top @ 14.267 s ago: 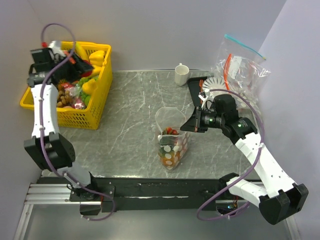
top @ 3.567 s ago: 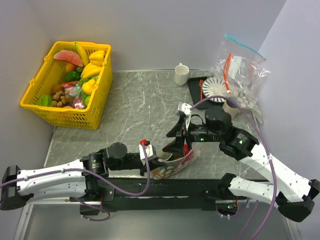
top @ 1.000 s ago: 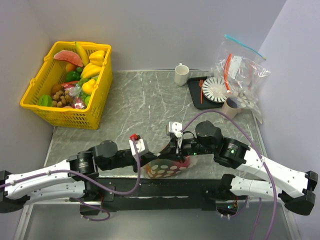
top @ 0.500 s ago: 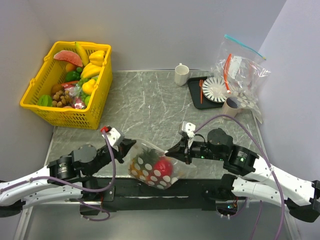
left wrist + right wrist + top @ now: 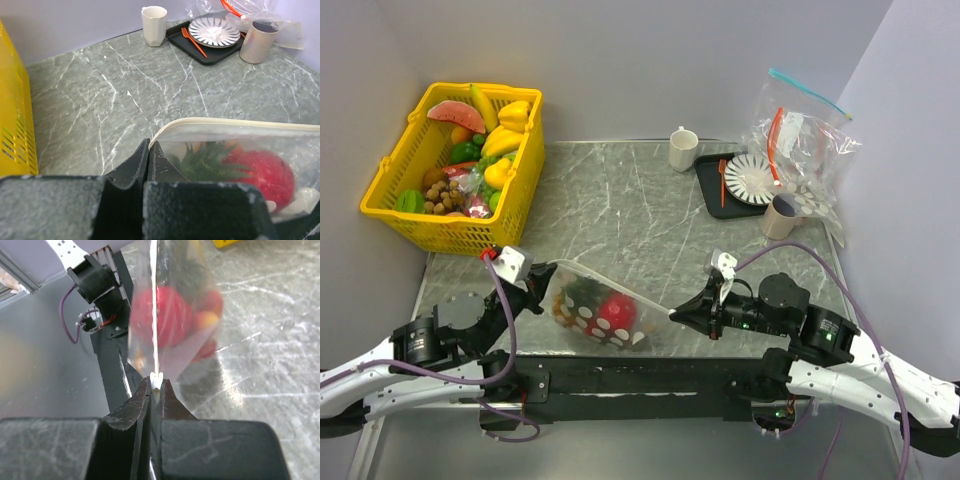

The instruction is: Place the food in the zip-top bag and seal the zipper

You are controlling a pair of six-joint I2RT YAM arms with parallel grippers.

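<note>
My left gripper (image 5: 149, 149) was pinched shut on one end of the zipper (image 5: 225, 123), and my right gripper (image 5: 156, 384) was closed on the other end. The strip ran taut between them. My left wrist view showed one red apple (image 5: 260, 170) beside one green pineapple (image 5: 205, 161) crown. My right wrist saw the strip edge-on. The top view showed the one zip-top bag (image 5: 605, 318) at the table's (image 5: 620, 200) near edge and one yellow basket (image 5: 510, 215).
</note>
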